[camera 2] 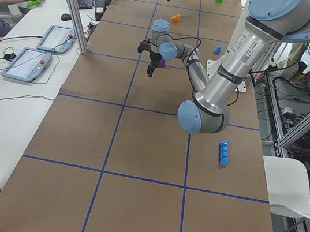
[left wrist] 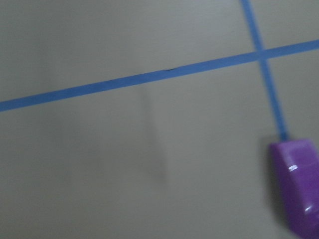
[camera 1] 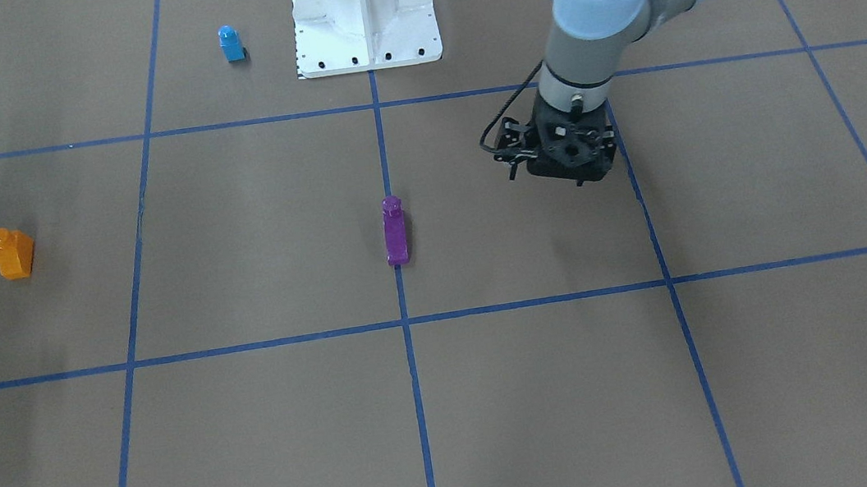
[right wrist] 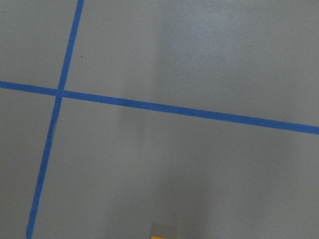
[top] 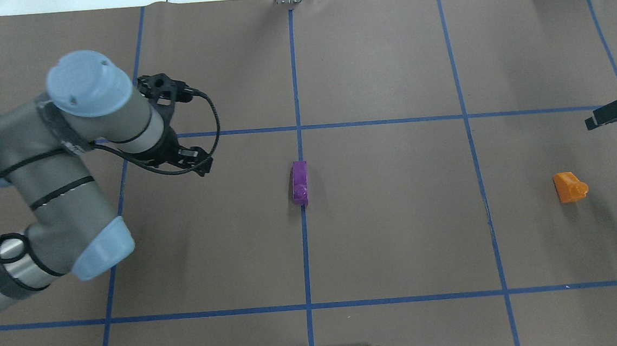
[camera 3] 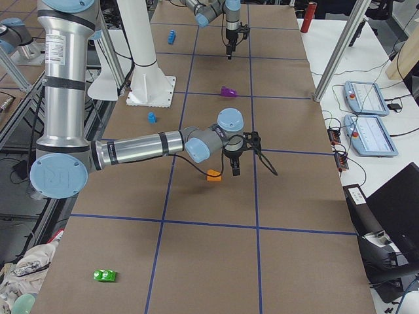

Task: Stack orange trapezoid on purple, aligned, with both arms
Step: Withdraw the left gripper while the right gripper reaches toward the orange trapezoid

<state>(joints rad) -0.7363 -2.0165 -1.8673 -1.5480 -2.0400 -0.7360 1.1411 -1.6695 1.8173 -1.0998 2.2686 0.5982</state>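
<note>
The orange trapezoid point(camera 1: 13, 254) stands on the table toward the robot's right point(top: 570, 187). The purple brick point(camera 1: 395, 232) lies on the centre tape line point(top: 300, 183). My left gripper point(camera 1: 568, 157) hangs pointing down, well to the left of the purple brick and apart from it; its fingers are open under the wrist. The purple brick shows at the lower right of the left wrist view point(left wrist: 298, 189). My right gripper point(top: 611, 113) sits at the view's edge, beside the orange trapezoid and apart from it. A sliver of orange point(right wrist: 163, 235) shows in the right wrist view.
The white base pedestal point(camera 1: 364, 12) stands at the robot's side of the table. A small blue single-stud brick point(camera 1: 231, 43) stands near it. A long blue brick point(camera 2: 224, 152) and a green brick point(camera 3: 105, 275) lie at the table's ends.
</note>
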